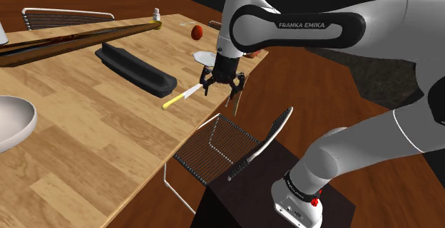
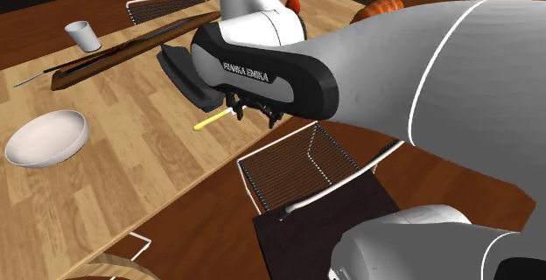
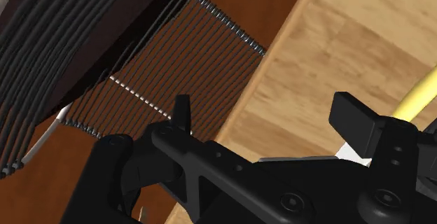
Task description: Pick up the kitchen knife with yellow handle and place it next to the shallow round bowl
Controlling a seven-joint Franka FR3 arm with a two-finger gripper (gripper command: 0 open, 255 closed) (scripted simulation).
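On the one wooden table (image 2: 131,182) lay one yellow-handled knife (image 2: 210,122), one white bowl (image 2: 48,138), one white cup (image 2: 83,35) at upper left and one dark tray (image 2: 178,63); three wire chairs (image 2: 297,169) stood around it.

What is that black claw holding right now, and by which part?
Nothing. The gripper has its fingers wide apart, clasping nothing; the yellow-handled kitchen knife lies on the wooden table beside one finger.
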